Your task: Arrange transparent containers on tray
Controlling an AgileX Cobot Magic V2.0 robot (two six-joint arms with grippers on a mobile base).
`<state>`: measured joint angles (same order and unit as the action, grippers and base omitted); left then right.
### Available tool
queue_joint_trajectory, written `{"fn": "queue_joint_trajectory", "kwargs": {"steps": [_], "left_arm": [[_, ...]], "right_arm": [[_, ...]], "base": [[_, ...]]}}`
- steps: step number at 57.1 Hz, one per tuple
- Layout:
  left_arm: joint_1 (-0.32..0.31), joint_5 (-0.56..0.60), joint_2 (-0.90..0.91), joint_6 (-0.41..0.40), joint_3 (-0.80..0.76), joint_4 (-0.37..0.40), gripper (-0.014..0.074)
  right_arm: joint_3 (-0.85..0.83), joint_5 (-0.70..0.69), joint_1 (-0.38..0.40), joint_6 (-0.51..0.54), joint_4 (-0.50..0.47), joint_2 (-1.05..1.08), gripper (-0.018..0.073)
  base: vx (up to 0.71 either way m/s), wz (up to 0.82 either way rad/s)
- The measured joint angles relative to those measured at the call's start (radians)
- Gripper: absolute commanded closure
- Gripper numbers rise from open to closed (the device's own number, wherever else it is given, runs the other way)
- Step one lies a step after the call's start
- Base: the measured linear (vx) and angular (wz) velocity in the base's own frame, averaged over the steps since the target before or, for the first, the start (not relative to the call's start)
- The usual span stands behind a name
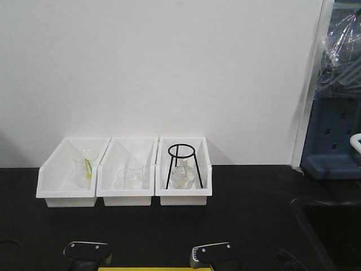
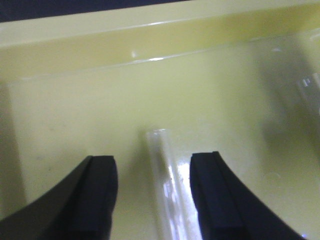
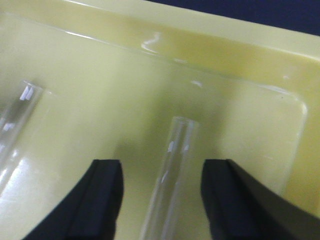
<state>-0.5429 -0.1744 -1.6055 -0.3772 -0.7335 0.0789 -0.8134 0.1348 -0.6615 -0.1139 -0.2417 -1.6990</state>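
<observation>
A clear glass test tube [image 2: 167, 190] lies on the floor of the yellow tray [image 2: 75, 110], between the black fingers of my left gripper [image 2: 155, 175], which is open and not touching it. In the right wrist view another test tube [image 3: 172, 170] lies on the tray [image 3: 240, 125] between the spread fingers of my right gripper [image 3: 162, 182], also open. A further tube [image 3: 15, 125] lies at the left of that view. In the front view only the tray's edge [image 1: 144, 269] and both gripper bases [image 1: 86, 251] [image 1: 211, 252] show at the bottom.
Three white bins stand against the back wall: the left one [image 1: 65, 189] holds a clear beaker, the middle one [image 1: 127, 192] two small beakers, the right one [image 1: 183, 192] a black tripod stand over a flask. A dark sink edge [image 1: 327, 214] lies at the right.
</observation>
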Motion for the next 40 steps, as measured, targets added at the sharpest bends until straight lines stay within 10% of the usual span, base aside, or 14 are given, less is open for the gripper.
{"fn": "queue_joint_trajectory", "kwargs": {"steps": [21,40], "left_arm": [[0.0,-0.053,0.123,0.016,0.0,-0.001,0.0213],[0.0,-0.09,0.627,0.126,0.0,-0.016,0.0367]], "right_arm": [[0.0,0.016,0.0,0.002,-0.062,0.187,0.0144],[0.0,0.126,0.0,0.004,0.078,0.69,0.0389]], "base": [[0.0,0.0],[0.0,0.0]]}}
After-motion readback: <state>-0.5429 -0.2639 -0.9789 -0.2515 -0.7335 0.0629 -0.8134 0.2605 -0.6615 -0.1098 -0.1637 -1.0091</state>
